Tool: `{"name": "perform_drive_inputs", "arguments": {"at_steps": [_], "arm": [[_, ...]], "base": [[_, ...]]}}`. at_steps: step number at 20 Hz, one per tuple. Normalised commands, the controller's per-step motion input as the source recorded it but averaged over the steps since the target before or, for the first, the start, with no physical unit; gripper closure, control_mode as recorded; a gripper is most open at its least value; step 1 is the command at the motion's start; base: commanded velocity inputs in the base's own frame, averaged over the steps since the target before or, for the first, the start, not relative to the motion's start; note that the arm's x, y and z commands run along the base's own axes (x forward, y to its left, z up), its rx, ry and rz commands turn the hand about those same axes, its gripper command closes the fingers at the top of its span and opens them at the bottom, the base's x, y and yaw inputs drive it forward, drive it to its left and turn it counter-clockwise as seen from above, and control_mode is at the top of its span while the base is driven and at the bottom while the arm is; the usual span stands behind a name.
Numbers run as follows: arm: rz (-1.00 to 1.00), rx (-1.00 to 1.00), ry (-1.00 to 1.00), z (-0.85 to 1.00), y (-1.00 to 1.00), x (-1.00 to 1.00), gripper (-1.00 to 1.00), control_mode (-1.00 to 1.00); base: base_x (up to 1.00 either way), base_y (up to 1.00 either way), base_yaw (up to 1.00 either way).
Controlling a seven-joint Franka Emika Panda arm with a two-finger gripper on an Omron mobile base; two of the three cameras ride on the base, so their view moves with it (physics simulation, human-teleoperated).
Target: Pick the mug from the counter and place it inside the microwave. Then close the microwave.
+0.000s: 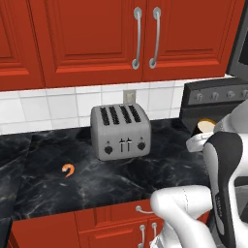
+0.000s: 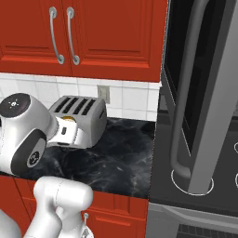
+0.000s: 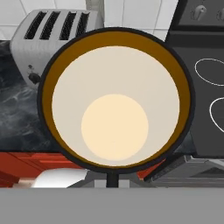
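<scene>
Your claw (image 3: 112,177) is clamped on the mug (image 3: 116,100), and you're looking straight down its open mouth: dark rim, brown inner wall, cream bottom. It's lifted off the bench (image 1: 97,179), hanging over the bench's right end near the stovetop (image 3: 205,87). The toaster (image 1: 121,131) sits at the back edge by the tiled wall, and the orange shrimp-like item (image 1: 69,170) lies toward the front left. The microwave (image 2: 200,93) door stands open at the right, steel handle facing you.

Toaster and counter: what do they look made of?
Toaster: looks like brushed metal, by its matte silver-grey body with dark slots and knobs. Counter: looks like polished black marble or an imitation of it, by the glossy dark surface with thin white veins.
</scene>
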Motion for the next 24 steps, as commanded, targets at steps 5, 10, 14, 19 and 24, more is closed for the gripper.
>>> {"name": "perform_drive_inputs", "arguments": {"at_steps": [5, 10, 14, 19, 24], "arm": [[0.00, 0.00, 0.00, 0.00, 0.00, 0.00, 1.00, 1.00], [0.00, 0.00, 0.00, 0.00, 0.00, 0.00, 1.00, 1.00], [0.00, 0.00, 0.00, 0.00, 0.00, 0.00, 1.00, 1.00], [0.00, 0.00, 0.00, 0.00, 0.00, 0.00, 1.00, 1.00], [0.00, 0.00, 0.00, 0.00, 0.00, 0.00, 1.00, 1.00]], "base": [[-0.78, 0.08, 0.00], [-0.94, 0.04, -0.01], [-0.82, -0.16, -0.17], [-0.77, -0.88, -0.34], [-0.42, -1.00, -0.22]]}}
